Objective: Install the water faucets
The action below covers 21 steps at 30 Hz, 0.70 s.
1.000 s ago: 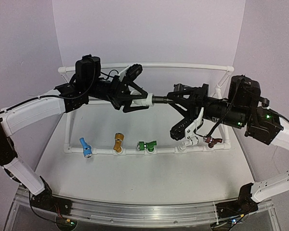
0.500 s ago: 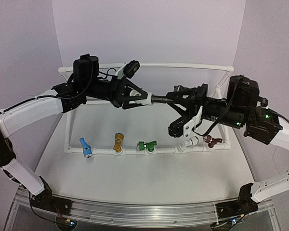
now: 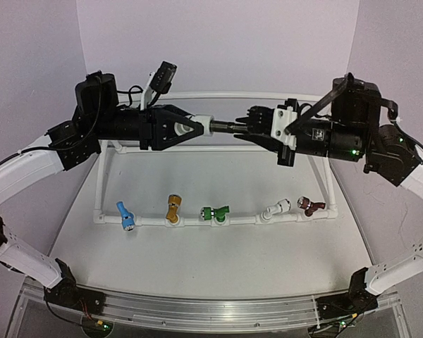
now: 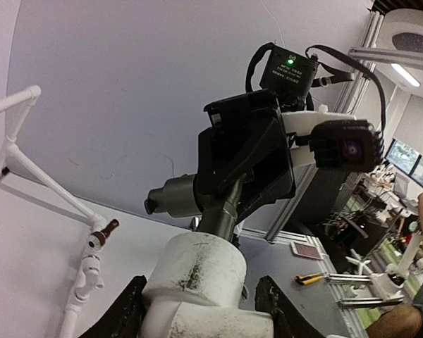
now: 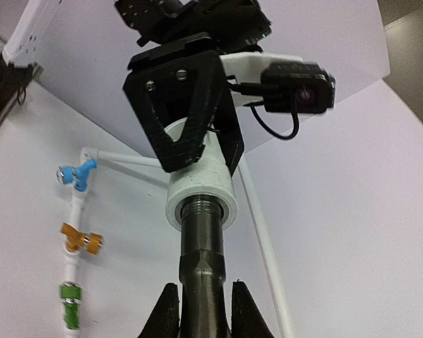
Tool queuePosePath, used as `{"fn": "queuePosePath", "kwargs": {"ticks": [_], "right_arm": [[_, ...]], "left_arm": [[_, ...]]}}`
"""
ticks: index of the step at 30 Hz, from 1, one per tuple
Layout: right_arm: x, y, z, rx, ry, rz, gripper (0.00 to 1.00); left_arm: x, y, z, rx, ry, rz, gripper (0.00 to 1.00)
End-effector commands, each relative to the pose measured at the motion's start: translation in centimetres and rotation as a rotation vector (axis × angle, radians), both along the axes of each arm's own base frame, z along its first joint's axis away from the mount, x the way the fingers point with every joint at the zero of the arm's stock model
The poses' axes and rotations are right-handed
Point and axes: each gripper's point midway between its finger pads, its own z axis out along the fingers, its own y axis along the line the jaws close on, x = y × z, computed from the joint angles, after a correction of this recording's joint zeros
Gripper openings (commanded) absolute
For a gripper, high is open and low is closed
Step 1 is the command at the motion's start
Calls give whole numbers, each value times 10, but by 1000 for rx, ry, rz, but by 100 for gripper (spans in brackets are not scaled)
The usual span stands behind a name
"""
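Right. The worktop (image 3: 218, 243) is white and carries a white pipe frame (image 3: 247, 95). The frame's near rail holds, left to right, a blue faucet (image 3: 125, 215), gold faucet (image 3: 173, 208), green faucet (image 3: 215, 213), white faucet (image 3: 276, 208) and maroon faucet (image 3: 311, 205).

Both my arms are raised well above that rail, tools facing each other across the middle. My left tool (image 3: 197, 127) is closed round the white fitting (image 3: 204, 125), one finger on either side of its collar. My right tool (image 3: 250, 127) is clamped on the body of the grey faucet (image 3: 225, 127). The faucet's threaded end sits in the mouth of the fitting; how deep, I cannot tell.

Handling, my guess: the faucet is metal, stiff, smooth and heavy for its size, so it may spin in my grip. Best held on the body, off the lever. The fitting is light, scuffed plastic, and its thread could cross if the two run off line. Hold it by the collar, without crushing.
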Motion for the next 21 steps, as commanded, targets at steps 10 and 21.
{"fn": "queuePosePath", "kwargs": {"ticks": [10,21], "right_arm": [[-25,14,39,283,618,96,0],[-14,3,51,259,429,50,0]], "left_arm": [[-2,27,3,-28,-668,279,24],[2,47,3,63,-657,366,90]]}}
